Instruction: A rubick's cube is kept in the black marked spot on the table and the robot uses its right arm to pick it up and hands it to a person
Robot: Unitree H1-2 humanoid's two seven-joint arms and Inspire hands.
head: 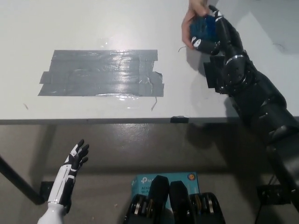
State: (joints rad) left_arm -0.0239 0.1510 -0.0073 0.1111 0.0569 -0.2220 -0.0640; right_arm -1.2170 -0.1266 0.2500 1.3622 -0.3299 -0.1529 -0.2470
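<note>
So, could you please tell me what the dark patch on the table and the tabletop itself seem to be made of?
The dark patch looks like overlapping strips of glossy grey-black tape: ragged strip ends, wrinkles and bright glare show. The table looks like a smooth, matte white laminate or painted board, though the exact material is unclear.

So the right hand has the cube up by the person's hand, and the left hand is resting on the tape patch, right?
Not quite. The head view shows the left hand hanging open below the table edge, not on the tape patch. The right hand does hold the cube at the person's hand.
</note>
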